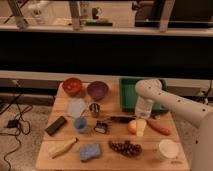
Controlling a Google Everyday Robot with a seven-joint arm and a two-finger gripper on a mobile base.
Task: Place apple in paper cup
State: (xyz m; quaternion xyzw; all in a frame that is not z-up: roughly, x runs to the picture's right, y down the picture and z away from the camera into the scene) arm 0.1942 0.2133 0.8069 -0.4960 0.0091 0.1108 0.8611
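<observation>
The right side of the apple [131,126] is hidden by the gripper [141,128], which is lowered against it, right of the table's middle. Part of the green tray [128,91] is covered by the arm [170,102], which is cut off at the right edge. The small dark item [101,127] right of the blue cup [80,123] cannot be identified.

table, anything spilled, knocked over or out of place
Nothing stands out. The paper cup stands upright, the apple sits next to the carrot, and the claw is down right beside the apple. No spill shows.
</observation>
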